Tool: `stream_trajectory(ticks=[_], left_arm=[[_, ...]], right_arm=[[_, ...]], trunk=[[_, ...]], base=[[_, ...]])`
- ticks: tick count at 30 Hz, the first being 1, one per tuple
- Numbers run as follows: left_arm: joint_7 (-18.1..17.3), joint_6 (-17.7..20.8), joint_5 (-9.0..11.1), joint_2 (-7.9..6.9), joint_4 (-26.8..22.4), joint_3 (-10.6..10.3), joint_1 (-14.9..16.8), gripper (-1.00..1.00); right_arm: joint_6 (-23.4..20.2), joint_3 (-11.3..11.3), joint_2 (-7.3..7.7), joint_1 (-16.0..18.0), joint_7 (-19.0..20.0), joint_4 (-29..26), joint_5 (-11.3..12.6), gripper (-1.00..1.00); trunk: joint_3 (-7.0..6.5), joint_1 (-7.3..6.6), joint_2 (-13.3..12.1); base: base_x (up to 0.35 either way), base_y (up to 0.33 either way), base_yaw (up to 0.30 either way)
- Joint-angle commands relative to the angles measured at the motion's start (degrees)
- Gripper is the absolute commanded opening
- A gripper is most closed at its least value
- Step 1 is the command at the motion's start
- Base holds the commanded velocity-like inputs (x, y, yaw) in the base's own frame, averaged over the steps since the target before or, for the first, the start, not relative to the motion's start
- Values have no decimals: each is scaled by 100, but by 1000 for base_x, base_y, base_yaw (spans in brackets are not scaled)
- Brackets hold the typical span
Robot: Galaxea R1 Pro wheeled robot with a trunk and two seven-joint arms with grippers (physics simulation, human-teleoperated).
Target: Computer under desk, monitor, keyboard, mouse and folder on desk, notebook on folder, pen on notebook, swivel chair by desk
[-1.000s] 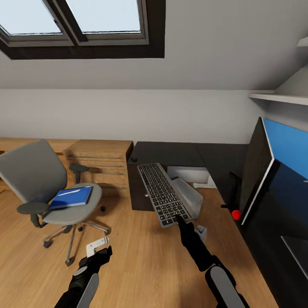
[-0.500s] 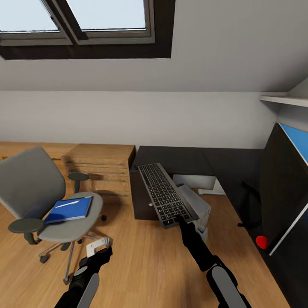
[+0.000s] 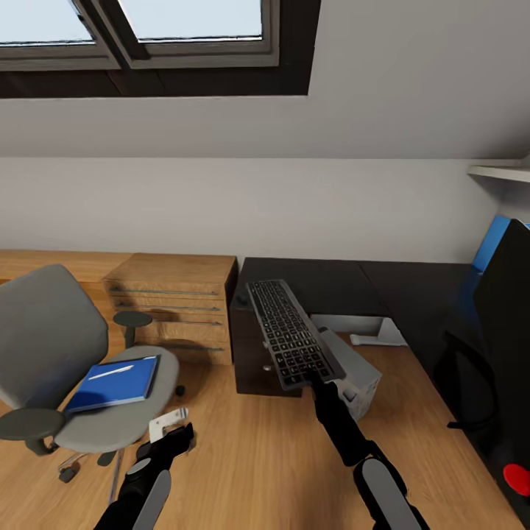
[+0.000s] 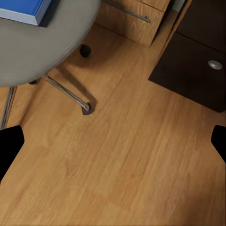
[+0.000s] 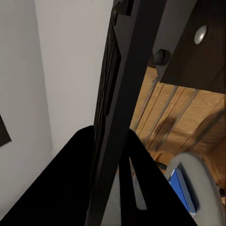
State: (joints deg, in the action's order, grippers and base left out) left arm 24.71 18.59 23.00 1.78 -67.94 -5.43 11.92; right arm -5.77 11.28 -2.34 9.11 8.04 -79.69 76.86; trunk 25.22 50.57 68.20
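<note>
The head view looks forward and down from above both arms, taking in the swivel chair (image 3: pixel 70 368) at left, the surface (image 3: pixel 353 283) at right and the far wall. The left wrist view faces straight down, near the floor (image 4: pixel 122 155), sharing the chair's seat and the blue folder (image 4: pixel 23 10). The right wrist view looks close along the keyboard (image 5: pixel 117 108), sharing it and the chair.
</note>
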Motion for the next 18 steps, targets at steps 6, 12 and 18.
stream_trajectory(ticks=[6,12,18], left_arm=[[43,13,50,-1,-8,-11,4,100],[43,13,47,6,-8,-15,4,100],[43,13,55,5,0,-224,4,100]], right_arm=[[694,31,-43,3,36,254,77,-100],[851,23,-186,3,39,336,68,-100],[1088,15,-221,3,39,397,66,-100]], trunk=[[6,3,4],[6,3,4],[6,3,4]], base=[[320,133,0],[320,134,0],[320,134,0]])
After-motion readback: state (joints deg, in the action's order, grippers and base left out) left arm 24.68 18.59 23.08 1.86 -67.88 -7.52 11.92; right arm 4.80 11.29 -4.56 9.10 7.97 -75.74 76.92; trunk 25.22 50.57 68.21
